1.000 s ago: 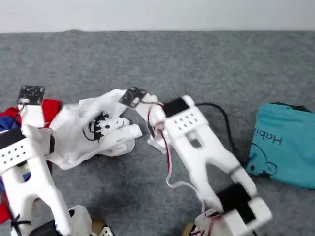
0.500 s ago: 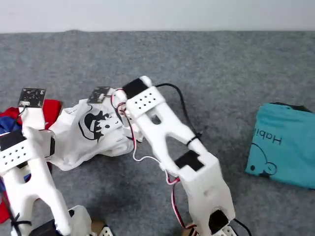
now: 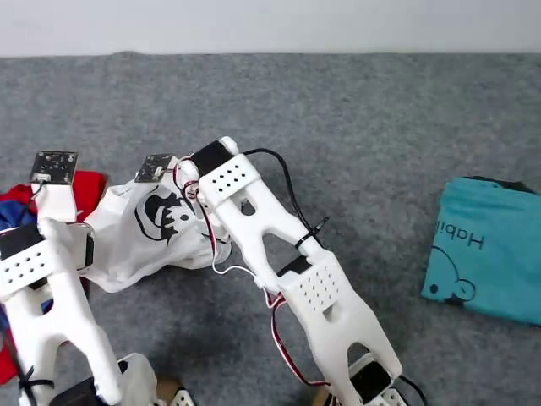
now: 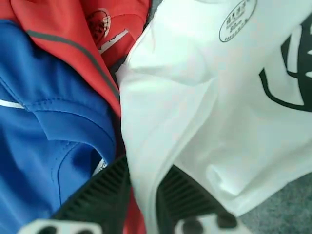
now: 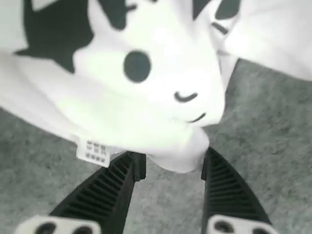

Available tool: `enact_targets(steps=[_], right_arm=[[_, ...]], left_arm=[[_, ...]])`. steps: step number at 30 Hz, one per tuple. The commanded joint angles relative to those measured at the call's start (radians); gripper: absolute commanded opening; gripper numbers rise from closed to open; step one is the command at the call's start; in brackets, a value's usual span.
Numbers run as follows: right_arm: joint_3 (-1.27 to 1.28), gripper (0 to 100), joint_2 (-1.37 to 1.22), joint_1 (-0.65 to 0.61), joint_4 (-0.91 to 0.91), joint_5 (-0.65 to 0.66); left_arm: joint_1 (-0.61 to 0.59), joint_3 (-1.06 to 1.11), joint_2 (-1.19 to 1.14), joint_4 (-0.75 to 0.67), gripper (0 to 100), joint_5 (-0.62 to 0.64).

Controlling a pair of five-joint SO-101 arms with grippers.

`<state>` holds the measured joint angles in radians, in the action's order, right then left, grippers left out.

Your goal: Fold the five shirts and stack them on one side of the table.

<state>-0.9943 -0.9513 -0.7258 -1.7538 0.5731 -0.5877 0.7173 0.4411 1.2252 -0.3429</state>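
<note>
Across the left half of the bench (image 3: pixel 380 118), the right arm (image 3: pixel 254 211) has swung over from the middle within the last second, pushing the white shirt (image 3: pixel 156 233) into a tighter heap (a rough first fold, I judge). It lies stretched low and long, right claw (image 5: pixel 170 165) parted, cloth bulging at its tips but unpinched. The left claw (image 4: pixel 145 171) pinches the shirt's edge beside the red shirt (image 4: pixel 58 29).

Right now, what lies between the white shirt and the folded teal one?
In the high view, the right arm crosses beside the white shirt; beyond it, bare grey table runs to the teal shirt.
</note>
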Motion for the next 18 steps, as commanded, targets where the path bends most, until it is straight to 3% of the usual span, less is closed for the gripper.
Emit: enact_targets(steps=[1,3,11,18], right_arm=[[-0.095,8.4,0.008,-0.002,-0.036,0.008],[-0.103,0.2,0.010,-0.004,-0.036,0.006],[-0.080,1.0,0.085,0.021,-0.045,0.003],[0.077,1.0,0.332,0.131,-0.045,0.006]], left_arm=[[-0.005,-0.004,0.009,-0.011,0,-0.008],[-0.005,-0.004,0.009,-0.011,0,-0.008],[-0.005,-0.015,0.011,0.031,0,-0.008],[-0.002,-0.068,0.089,0.147,0,-0.006]])
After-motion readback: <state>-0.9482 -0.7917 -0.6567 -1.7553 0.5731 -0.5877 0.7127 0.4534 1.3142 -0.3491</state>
